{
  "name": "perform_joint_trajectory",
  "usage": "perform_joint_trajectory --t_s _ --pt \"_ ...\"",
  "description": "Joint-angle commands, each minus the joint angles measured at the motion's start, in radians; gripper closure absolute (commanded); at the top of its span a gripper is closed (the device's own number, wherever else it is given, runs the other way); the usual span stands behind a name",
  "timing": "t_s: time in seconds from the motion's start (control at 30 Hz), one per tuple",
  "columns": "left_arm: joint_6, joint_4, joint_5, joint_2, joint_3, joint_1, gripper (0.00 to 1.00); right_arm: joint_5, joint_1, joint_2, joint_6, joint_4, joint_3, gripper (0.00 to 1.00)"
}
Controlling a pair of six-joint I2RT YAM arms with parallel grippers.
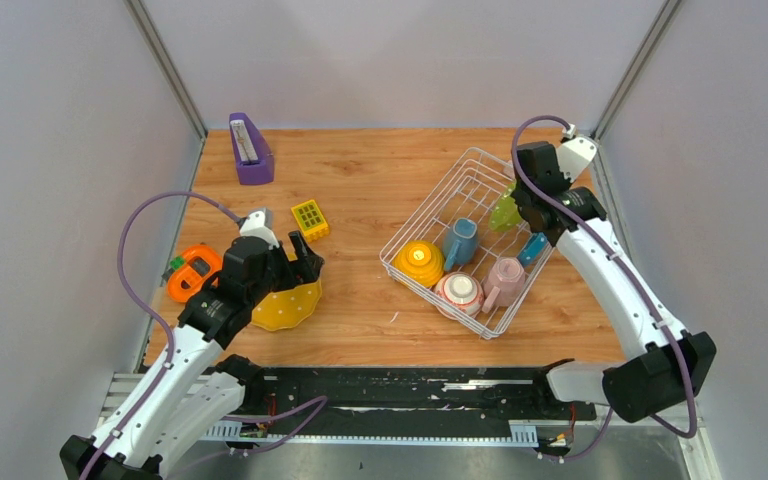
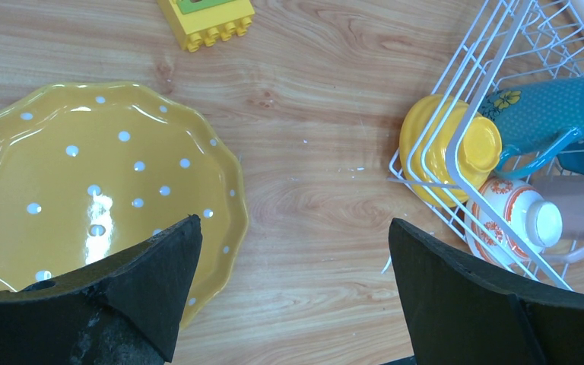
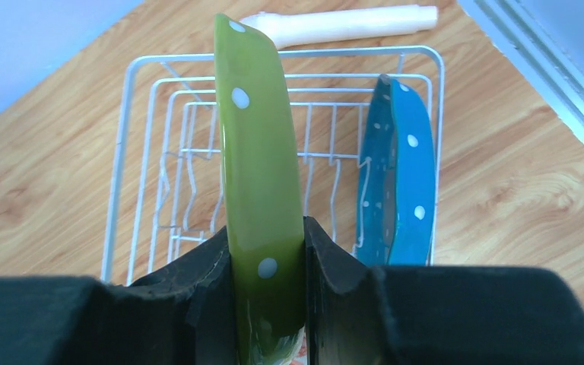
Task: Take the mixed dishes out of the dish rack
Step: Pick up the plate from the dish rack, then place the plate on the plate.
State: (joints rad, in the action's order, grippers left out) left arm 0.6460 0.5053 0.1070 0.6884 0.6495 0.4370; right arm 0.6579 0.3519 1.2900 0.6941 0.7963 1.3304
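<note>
The dish rack (image 1: 428,206) stands right of centre. My right gripper (image 1: 520,215) is shut on the green dotted plate (image 3: 255,152), held upright and edge-on over the rack (image 3: 133,152), its fingers (image 3: 198,266) pressed on both faces. A blue plate (image 3: 407,182) stands in the rack beside it. The rack also holds a yellow-orange bowl (image 1: 420,262), a blue mug (image 1: 460,242), a pink mug (image 1: 505,282) and a red-rimmed cup (image 1: 460,292). The yellow dotted plate (image 2: 99,182) lies flat on the table at the left. My left gripper (image 2: 294,224) hovers open over its right edge, holding nothing.
A purple wedge holder (image 1: 250,150) sits at the far left, a yellow grid block (image 1: 310,218) near the left gripper, and an orange round gadget (image 1: 193,272) at the left edge. A white cylinder (image 3: 342,24) lies beyond the rack. Grey walls close in both sides.
</note>
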Motion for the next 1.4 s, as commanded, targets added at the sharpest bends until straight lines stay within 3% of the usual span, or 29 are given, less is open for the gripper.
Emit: perform_joint_trajectory --t_s 0.0,0.27,0.53,0.7,1.0,1.37 --pt "0.004 -0.003 0.011 -0.011 0.004 -0.003 0.00 -0.085 0.001 -0.141 -0.051 -0.227 0.017 1.00" --pt "0.011 -0.026 -0.047 -0.018 0.004 -0.003 0.00 -0.344 0.001 -0.318 -0.068 -0.360 -0.082 1.00" --pt "0.046 -0.101 -0.208 -0.032 0.001 -0.003 0.00 -0.905 0.001 -0.358 -0.004 -0.506 -0.202 1.00" --pt "0.095 -0.222 -0.357 -0.070 -0.035 -0.003 0.00 -1.119 0.001 -0.344 0.068 -0.643 -0.300 1.00" --pt "0.277 -0.576 -0.612 -0.044 -0.121 -0.003 0.00 -1.244 0.003 -0.377 0.241 -0.917 -0.502 1.00" --pt "0.414 -0.915 -0.752 0.089 -0.182 0.003 0.03 -1.251 0.023 -0.432 0.504 -1.122 -0.708 1.00"
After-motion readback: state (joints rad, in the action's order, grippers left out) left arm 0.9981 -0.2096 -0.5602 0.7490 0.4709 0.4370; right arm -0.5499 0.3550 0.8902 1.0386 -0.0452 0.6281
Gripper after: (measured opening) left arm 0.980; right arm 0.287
